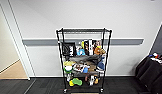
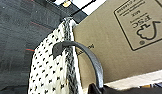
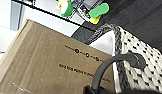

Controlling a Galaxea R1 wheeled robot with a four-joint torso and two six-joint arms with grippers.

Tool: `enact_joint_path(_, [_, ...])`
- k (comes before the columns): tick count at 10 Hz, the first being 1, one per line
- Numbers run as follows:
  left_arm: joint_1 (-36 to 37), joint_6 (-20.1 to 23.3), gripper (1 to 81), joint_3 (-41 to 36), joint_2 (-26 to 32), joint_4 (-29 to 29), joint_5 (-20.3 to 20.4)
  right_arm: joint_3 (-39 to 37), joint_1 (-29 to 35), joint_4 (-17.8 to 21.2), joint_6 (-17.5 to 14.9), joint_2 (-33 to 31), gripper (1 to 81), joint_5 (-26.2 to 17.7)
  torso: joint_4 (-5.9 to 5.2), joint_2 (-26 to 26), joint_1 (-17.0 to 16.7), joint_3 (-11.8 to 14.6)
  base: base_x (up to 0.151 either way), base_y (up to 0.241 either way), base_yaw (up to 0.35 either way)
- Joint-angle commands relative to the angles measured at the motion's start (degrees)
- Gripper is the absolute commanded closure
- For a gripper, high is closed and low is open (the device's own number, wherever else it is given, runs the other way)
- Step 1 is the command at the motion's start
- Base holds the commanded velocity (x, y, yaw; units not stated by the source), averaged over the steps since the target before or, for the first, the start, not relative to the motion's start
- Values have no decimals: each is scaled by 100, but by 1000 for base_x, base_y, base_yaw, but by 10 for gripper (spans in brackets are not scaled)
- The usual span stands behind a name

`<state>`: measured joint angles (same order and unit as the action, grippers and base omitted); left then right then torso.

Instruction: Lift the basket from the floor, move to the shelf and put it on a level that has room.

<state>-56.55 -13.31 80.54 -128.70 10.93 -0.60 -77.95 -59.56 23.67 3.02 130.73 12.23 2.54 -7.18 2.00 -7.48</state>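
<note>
**BASKET AT BOTH WRISTS, SHELF DEAD AHEAD**

Facing the shelf (image 1: 83,60) square-on in the head view, standing on its casters (image 1: 64,90) on the floor (image 1: 34,86) and backing against a white wall (image 1: 84,15) with a grey rail (image 1: 42,41).

Showing the top level (image 1: 83,30) as a flat black wire grid. Carrying, on the tiers below, a crowd of boxes, bags and packets, with green items (image 1: 75,81) lying on the lowest tier.

Flanking the shelf: an open doorway with tan flooring (image 1: 12,72) well apart on the left, and a black-draped table (image 1: 152,72) well apart on the right, with small objects resting on it.

Hanging close to both wrist cameras: the basket (image 2: 47,70), with its cream weave and dark braided rim. Holding a brown cardboard box (image 2: 117,45), which is rising above the rim and touching the inner wall.

Arching from the basket's side, a black loop handle (image 2: 92,57) is running straight into the left gripper (image 2: 95,89); how far that claw is open cannot be told. Likewise at the right gripper (image 3: 93,90), where the opposite handle (image 3: 109,65) is ending in the dark body; opening cannot be told.

Whether the basket is clearing the carpet cannot be told.
</note>
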Motion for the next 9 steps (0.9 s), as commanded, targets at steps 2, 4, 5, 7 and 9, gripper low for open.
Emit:
enact_joint_path(2, [667,4,811,-416,142,-21,16,387,590,-276,-21,-62,811,-221,0,0,-2,0,81,0,0])
enact_joint_path(4, [667,4,811,-416,142,-21,24,387,590,-276,-21,-53,811,-221,0,-9,-18,5,111,0,0])
enact_joint_path(5, [667,4,811,-416,142,-21,16,378,590,-276,-21,-53,811,-221,0,-6,-11,2,112,0,0])
enact_joint_path(7, [667,4,811,-416,142,-21,16,378,590,-276,-21,-44,811,-221,0,-6,-11,5,116,0,0])
enact_joint_path(9, [667,4,811,-434,151,-21,16,387,581,-276,-21,-53,811,-221,0,-9,-13,5,123,0,0])
